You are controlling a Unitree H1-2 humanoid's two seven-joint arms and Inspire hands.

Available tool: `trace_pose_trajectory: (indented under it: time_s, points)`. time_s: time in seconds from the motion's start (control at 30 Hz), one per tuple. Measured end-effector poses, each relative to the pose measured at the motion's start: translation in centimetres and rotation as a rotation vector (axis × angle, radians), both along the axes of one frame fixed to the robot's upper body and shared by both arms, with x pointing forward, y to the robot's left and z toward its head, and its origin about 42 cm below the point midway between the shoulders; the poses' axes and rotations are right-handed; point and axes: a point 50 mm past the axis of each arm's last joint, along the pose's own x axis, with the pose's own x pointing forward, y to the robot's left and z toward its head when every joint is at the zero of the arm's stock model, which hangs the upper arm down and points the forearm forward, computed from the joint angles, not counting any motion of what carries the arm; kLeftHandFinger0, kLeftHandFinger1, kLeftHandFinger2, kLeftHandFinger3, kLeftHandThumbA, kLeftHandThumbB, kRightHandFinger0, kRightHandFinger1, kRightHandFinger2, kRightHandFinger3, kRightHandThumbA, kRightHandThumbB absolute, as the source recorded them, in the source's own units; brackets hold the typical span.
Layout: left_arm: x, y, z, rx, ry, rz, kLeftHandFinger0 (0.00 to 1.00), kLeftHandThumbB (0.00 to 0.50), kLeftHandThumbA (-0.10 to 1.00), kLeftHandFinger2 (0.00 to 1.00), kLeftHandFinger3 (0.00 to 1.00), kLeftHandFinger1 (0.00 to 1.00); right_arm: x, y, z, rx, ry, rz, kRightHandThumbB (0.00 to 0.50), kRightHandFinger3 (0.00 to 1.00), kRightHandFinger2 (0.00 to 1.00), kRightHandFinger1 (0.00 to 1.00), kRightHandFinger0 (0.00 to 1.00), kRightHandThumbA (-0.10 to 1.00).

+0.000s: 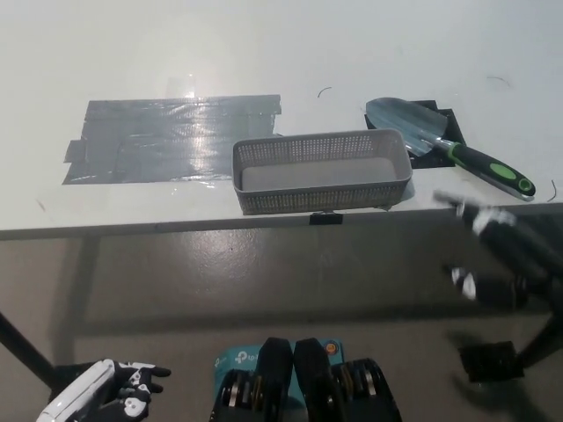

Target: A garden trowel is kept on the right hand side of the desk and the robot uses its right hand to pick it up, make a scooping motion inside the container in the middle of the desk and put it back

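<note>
A garden trowel [449,141] with a grey metal blade and a black-and-green handle lies on the right side of the white desk [264,53], its blade over a dark mat. A grey perforated container [321,171] stands in the middle near the desk's front edge and looks empty inside. My black right hand [493,264] is blurred, below and in front of the trowel's handle, off the desk's front edge. Its fingers are spread and hold nothing. My white left hand [110,391] rests low at the lower left, holding nothing.
A large patch of grey tape [171,136] covers the desk left of the container. A small black clip [325,218] sits on the desk's front edge under the container. Below the edge is brown floor, with dark desk legs [22,352] showing.
</note>
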Motion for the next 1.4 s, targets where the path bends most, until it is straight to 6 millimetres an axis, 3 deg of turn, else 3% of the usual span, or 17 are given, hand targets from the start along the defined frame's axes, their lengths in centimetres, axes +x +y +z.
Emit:
trace_pose_trajectory:
  time_s: [0.1, 0.13, 0.2, 0.3, 0.47, 0.57, 0.67, 0.83, 1.13, 1.27, 1.33, 1.4]
  points:
    - [0.0, 0.0, 0.0, 0.000, 0.003, -0.001, 0.77, 0.461, 1.00, 0.80, 0.94, 0.75, 1.4, 0.6, 1.9, 0.034, -0.108, -0.057, 0.405, 1.00, 1.00, 1.00, 1.00, 0.94]
    - [0.0, 0.0, 0.0, -0.001, 0.003, -0.002, 0.77, 0.462, 1.00, 0.80, 0.94, 0.75, 1.8, 0.7, 2.3, 0.038, -0.131, -0.071, 0.400, 1.00, 1.00, 1.00, 1.00, 0.90]
    - [-0.1, 0.0, -0.1, -0.001, 0.007, -0.005, 0.77, 0.475, 1.00, 0.80, 0.95, 0.75, 3.6, 1.0, 3.4, 0.038, -0.190, -0.125, 0.441, 1.00, 1.00, 1.00, 1.00, 0.88]
    - [-0.1, 0.0, 0.0, 0.000, 0.012, -0.012, 0.75, 0.486, 1.00, 0.79, 0.94, 0.74, 6.4, 0.8, 5.2, 0.016, -0.255, -0.207, 0.491, 1.00, 1.00, 1.00, 1.00, 1.00]
    - [-0.1, -0.1, 0.1, -0.001, 0.013, -0.022, 0.74, 0.471, 1.00, 0.77, 0.94, 0.72, 9.7, 0.5, 6.9, -0.029, -0.277, -0.295, 0.500, 1.00, 1.00, 1.00, 1.00, 1.00]
    - [-0.1, -0.1, 0.1, -0.001, 0.012, -0.026, 0.75, 0.462, 1.00, 0.78, 0.94, 0.73, 11.4, 0.3, 6.4, -0.057, -0.231, -0.331, 0.479, 1.00, 1.00, 1.00, 1.00, 1.00]
    - [-0.2, -0.2, 0.1, 0.001, 0.014, -0.030, 0.76, 0.446, 1.00, 0.79, 0.94, 0.73, 13.4, -0.3, 4.6, -0.097, -0.148, -0.361, 0.463, 1.00, 1.00, 1.00, 1.00, 0.94]
    - [-0.3, -0.3, 0.2, 0.005, 0.017, -0.042, 0.77, 0.424, 1.00, 0.80, 0.95, 0.74, 15.5, -1.1, 2.2, -0.164, -0.048, -0.372, 0.440, 1.00, 1.00, 1.00, 1.00, 0.98]
    - [-0.3, -0.2, 0.3, 0.013, 0.020, -0.054, 0.78, 0.419, 1.00, 0.81, 0.96, 0.75, 16.3, -1.4, -1.0, -0.230, 0.079, -0.343, 0.415, 1.00, 1.00, 1.00, 1.00, 0.87]
    - [-0.2, 0.0, 0.5, 0.020, 0.017, -0.057, 0.77, 0.461, 1.00, 0.81, 0.96, 0.74, 16.8, -2.0, -2.2, -0.255, 0.148, -0.346, 0.398, 1.00, 1.00, 1.00, 1.00, 0.81]
    - [-0.1, 0.1, 0.6, 0.024, 0.014, -0.058, 0.75, 0.451, 1.00, 0.80, 0.96, 0.73, 16.9, -2.4, -2.6, -0.260, 0.178, -0.355, 0.410, 1.00, 1.00, 1.00, 1.00, 0.83]
    - [0.0, 0.1, 0.6, 0.026, 0.012, -0.059, 0.76, 0.440, 1.00, 0.79, 0.95, 0.73, 17.0, -2.8, -2.9, -0.260, 0.202, -0.360, 0.383, 1.00, 1.00, 1.00, 1.00, 0.75]
